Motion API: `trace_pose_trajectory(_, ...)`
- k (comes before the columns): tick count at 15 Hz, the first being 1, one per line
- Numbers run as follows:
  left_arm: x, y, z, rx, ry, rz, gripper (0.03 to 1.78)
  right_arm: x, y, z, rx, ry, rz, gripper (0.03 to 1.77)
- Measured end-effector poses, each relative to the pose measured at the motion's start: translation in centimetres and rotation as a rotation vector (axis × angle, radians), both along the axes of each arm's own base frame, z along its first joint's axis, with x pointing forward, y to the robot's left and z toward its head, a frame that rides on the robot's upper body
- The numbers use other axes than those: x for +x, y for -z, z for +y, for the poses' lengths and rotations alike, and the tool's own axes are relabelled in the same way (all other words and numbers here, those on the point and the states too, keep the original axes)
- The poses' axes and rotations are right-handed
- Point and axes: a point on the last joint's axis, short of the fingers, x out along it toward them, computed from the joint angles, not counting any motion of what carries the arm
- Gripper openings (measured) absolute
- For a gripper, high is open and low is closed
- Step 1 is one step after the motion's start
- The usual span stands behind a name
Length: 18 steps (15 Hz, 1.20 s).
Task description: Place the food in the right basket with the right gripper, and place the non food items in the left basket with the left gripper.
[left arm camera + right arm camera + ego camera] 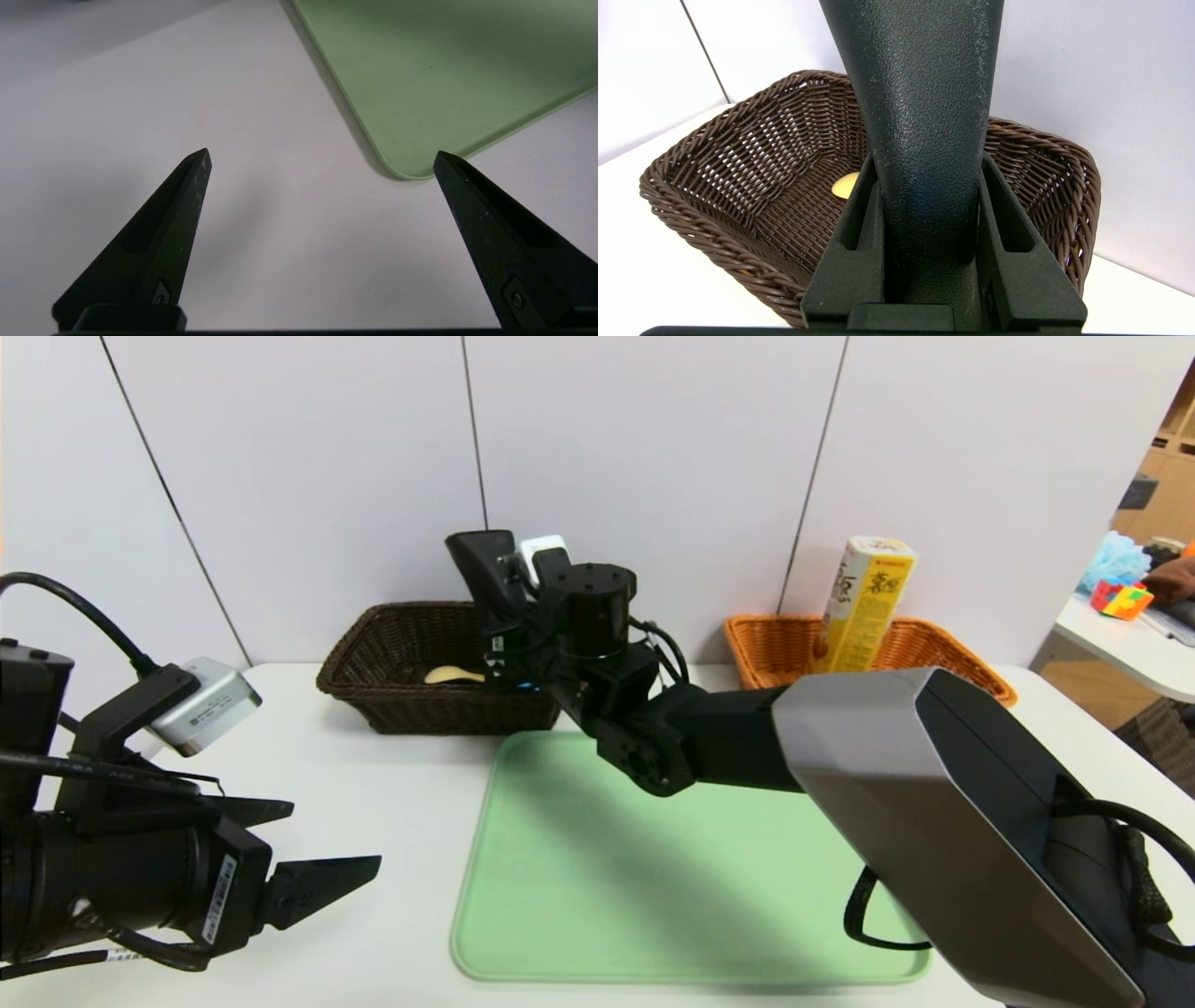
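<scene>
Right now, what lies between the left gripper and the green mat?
Only bare white table lies between the open left gripper and the green mat; the left wrist view shows it.

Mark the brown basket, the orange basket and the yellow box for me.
brown basket point(359, 686): head view, front left wall.
orange basket point(766, 649): head view, left inner wall.
yellow box point(864, 607): head view, front face.

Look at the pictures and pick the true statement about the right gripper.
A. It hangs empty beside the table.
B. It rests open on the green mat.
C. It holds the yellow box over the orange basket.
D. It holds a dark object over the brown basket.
D: the right gripper has its fingers clamped on a dark object just above the brown basket, while the yellow box stands in the orange basket.
</scene>
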Motion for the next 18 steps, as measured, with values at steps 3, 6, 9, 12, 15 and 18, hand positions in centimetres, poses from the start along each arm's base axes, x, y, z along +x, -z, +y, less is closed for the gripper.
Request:
trace_pose_trajectory(3,0.0,0.0,0.0,0.0,0.0,-0.001,1.69,0.1,0.1,0.0,-0.003,-0.002,0.002,0.53)
trace_pose_trajectory(6,0.0,0.0,0.0,-0.001,-0.001,-0.003,1.69,0.3,0.3,-0.2,-0.008,-0.001,0.005,0.77)
trace_pose_trajectory(9,0.1,-0.2,0.0,-0.008,0.004,-0.016,1.69,0.3,0.2,-0.2,-0.005,-0.002,0.004,1.07)
trace_pose_trajectory(12,0.1,-0.3,-0.1,-0.024,0.023,-0.026,1.69,0.4,0.1,-0.4,-0.002,-0.001,0.002,1.28)
trace_pose_trajectory(15,0.1,-0.4,-0.1,-0.026,0.023,-0.03,1.69,0.3,-0.7,-0.6,0.008,0.0,-0.009,1.41)
trace_pose_trajectory(18,0.1,-0.6,-0.1,-0.029,0.023,-0.039,1.69,0.0,-2.0,-0.9,0.025,-0.001,-0.026,1.51)
